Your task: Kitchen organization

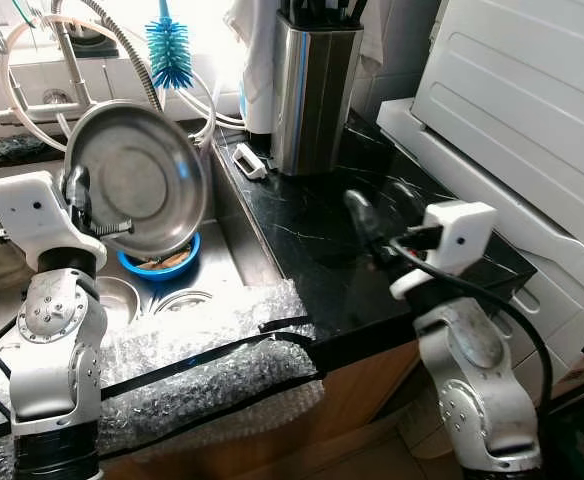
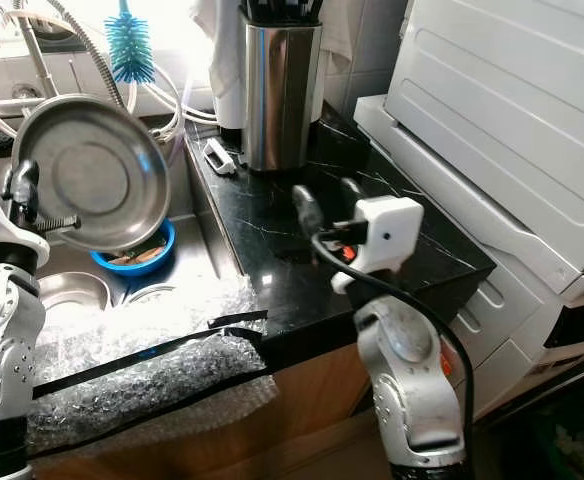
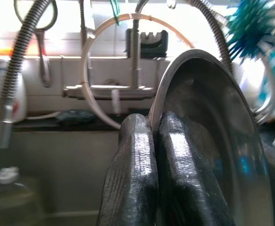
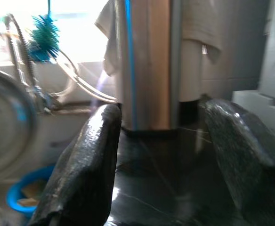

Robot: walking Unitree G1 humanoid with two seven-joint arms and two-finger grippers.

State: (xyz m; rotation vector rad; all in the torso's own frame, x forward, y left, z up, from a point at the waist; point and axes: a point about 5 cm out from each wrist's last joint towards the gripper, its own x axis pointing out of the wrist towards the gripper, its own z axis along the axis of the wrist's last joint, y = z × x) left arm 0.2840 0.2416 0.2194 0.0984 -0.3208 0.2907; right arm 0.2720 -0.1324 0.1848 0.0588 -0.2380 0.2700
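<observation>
the left tool (image 3: 154, 141) is clenched on the rim of a round steel plate (image 1: 137, 175), its two black fingers (image 3: 133, 165) pressed together with the plate's edge pinched between them. the plate sits in the upper left of the left eye frame, held up tilted above the sink (image 1: 227, 255), its hollow face turned toward the camera. below it, inside the sink, a blue bowl (image 1: 162, 265) shows at the plate's lower edge, partly hidden by it. a sheet of bubble wrap (image 1: 192, 350) covers the near rim of the sink at the lower left of the frame.

the right tool (image 4: 163, 155) hangs released, fingers spread wide apart with nothing between them, above the black marble table (image 1: 312, 235) at the centre of the frame; the fingertips do not touch the stone. behind it, at the top centre, a steel knife block (image 1: 314, 90) stands upright on the table. a blue bottle brush (image 1: 169, 50) hangs at the top of the frame, beside the faucet hoses (image 1: 122, 45).
</observation>
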